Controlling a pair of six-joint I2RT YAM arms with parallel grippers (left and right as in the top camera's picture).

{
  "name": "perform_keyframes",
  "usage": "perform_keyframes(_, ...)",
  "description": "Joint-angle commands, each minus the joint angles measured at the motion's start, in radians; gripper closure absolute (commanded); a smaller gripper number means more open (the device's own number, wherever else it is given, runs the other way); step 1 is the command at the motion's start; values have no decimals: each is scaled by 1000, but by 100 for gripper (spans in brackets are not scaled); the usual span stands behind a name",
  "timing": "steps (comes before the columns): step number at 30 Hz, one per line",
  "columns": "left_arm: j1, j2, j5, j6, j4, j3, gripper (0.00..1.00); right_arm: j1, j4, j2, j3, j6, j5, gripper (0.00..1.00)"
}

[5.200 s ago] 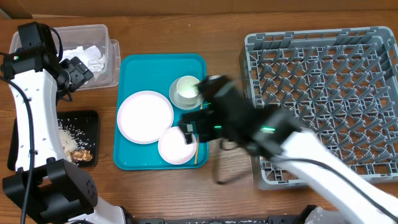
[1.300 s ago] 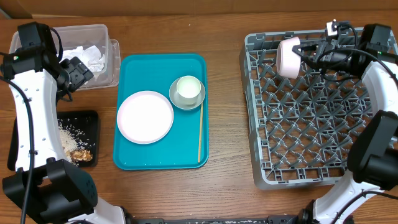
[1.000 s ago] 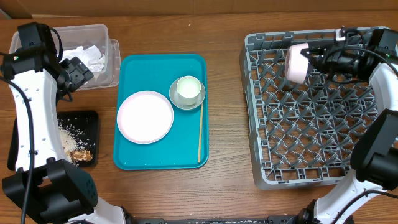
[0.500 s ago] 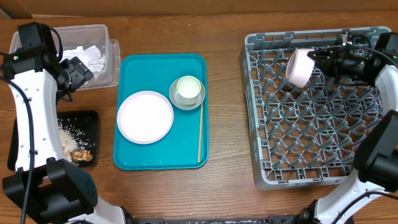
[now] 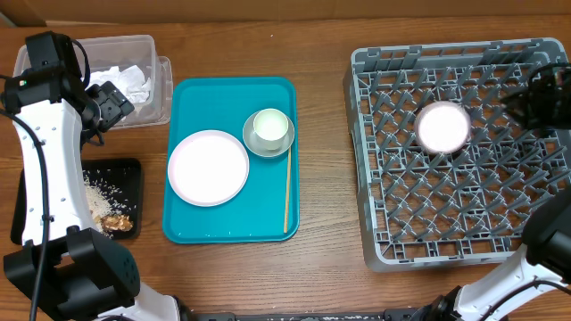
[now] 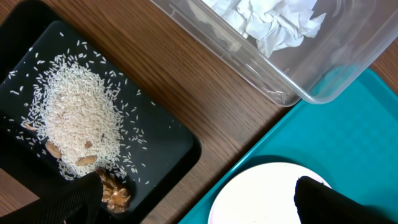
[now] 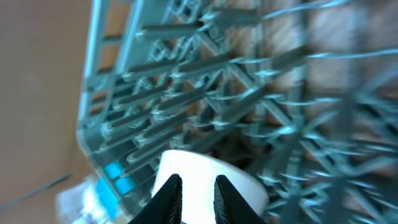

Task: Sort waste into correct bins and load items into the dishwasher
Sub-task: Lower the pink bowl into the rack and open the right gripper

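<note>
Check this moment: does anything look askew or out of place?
The small plate lies roughly flat on top of the prongs of the grey rack instead of standing slotted between them. Nothing looks spilled or broken.

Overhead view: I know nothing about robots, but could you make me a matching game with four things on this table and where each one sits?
Things:
1. large white plate
2. small plate
3. crumpled napkins
4. rice

Places:
A. in the clear tub
B. in the grey rack
C. in the black tray
D. on the teal tray

Pairs: 1-D, 2-B, 3-A, 4-C
</note>
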Motion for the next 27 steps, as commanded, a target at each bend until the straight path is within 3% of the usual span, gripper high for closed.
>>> perform_keyframes(1,-2,-10,-13,-10,1,15,0,19,-30,-97,76,-3,146,80)
perform_keyframes(7,-2,-10,-13,-10,1,15,0,134,-108,-161,78,-73,154,84)
perform_keyframes(16,-2,-10,-13,-10,1,15,0,373,-174,-128,-36,-53,372,96)
perform_keyframes(27,-2,-10,-12,-10,1,15,0,407,-90,-121,-150,19,493,96)
